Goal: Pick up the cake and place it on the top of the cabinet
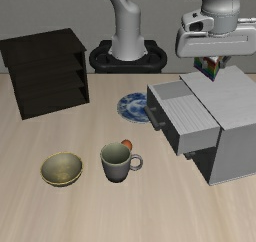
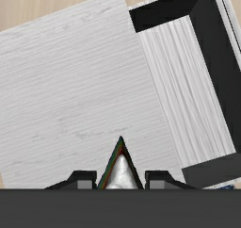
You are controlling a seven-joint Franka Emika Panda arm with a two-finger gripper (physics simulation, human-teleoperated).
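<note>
The cake (image 1: 210, 68) is a small wedge-shaped slice with a dark edge and coloured sides. My gripper (image 1: 209, 72) is shut on it and holds it just above the back of the grey cabinet (image 1: 232, 106) at the exterior view's right. In the wrist view the cake's (image 2: 120, 164) pointed tip sticks out between my fingertips (image 2: 87, 181), over the cabinet's pale flat top (image 2: 66, 90). My gripper (image 2: 120, 182) hangs above that top, with the cabinet's open top drawer (image 2: 184, 90) beside it.
The open drawer (image 1: 183, 111) juts out toward the table's middle. A blue patterned plate (image 1: 133, 107) lies beside it. A grey-green mug (image 1: 118, 163), a small red thing (image 1: 127, 144) behind it and a yellowish bowl (image 1: 62, 170) stand in front. A black cabinet (image 1: 45, 71) stands at the left.
</note>
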